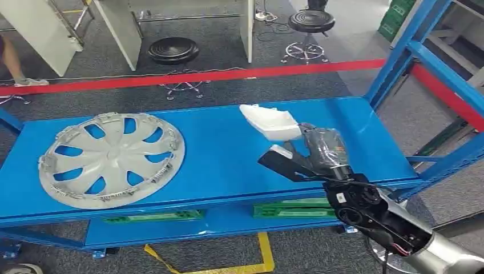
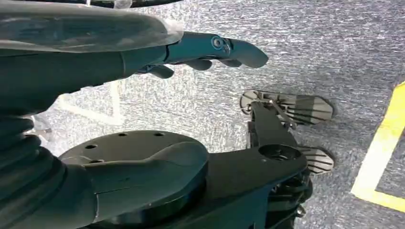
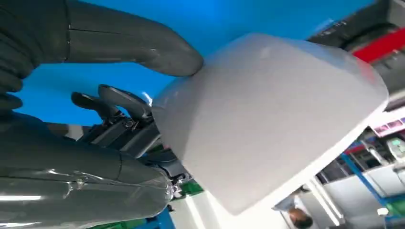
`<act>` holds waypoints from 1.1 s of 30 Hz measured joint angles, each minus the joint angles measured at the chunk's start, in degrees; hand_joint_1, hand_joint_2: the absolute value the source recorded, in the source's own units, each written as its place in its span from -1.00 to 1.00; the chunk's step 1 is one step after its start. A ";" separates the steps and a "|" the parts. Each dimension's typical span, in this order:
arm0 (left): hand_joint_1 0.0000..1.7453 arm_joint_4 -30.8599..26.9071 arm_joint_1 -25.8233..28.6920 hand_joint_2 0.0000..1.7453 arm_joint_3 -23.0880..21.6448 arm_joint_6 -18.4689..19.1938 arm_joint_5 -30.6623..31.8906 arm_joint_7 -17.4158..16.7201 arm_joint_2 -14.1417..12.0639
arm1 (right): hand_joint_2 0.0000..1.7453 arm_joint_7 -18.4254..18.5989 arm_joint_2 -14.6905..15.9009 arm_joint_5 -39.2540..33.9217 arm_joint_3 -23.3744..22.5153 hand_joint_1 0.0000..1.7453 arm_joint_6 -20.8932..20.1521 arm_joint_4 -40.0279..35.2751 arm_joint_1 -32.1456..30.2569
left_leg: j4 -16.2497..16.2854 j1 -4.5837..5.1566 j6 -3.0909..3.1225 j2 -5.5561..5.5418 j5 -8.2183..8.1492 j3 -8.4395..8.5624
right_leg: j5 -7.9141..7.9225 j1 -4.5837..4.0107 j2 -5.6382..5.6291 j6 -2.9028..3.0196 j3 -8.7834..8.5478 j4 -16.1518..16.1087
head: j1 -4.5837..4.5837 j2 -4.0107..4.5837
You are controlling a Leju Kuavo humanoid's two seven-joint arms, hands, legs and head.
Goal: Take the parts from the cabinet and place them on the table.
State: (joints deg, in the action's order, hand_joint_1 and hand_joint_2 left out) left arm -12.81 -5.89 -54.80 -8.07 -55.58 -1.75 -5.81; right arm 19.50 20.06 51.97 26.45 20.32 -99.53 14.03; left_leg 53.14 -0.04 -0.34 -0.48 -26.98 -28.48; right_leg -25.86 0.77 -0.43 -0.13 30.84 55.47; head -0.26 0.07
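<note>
A white moulded plastic part hangs just above the right half of the blue shelf top. My right hand grips it from the near side. Up close, the thumb presses on the white part and dark fingers curl against its edge. A grey wheel cover lies flat on the left of the shelf top. My left hand hangs over grey carpet, its fingers stretched out and holding nothing.
Blue rack uprights rise at the right end of the shelf. Green trays sit on the lower level. Red tape crosses the floor behind, with two black stools beyond. A person's leg stands far left.
</note>
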 joint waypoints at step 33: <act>-1.00 0.00 -0.03 1.00 -0.02 -1.38 -0.55 -0.20 0.02 | 1.00 -28.83 -7.56 -11.98 -3.83 1.00 19.28 -1.93 -6.27 | -0.02 -0.01 0.00 0.01 0.00 -0.01 | 0.00 -0.01 -0.02 0.00 0.01 0.00 | 0.00 0.00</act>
State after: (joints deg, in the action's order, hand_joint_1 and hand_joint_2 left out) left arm -12.81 -5.91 -54.82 -9.44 -56.13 -1.95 -5.79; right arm -9.33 12.50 40.00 22.62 39.60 -101.46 7.76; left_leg 53.12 -0.04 -0.35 -0.47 -26.98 -28.48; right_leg -25.86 0.76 -0.45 -0.13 30.86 55.47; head -0.26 0.07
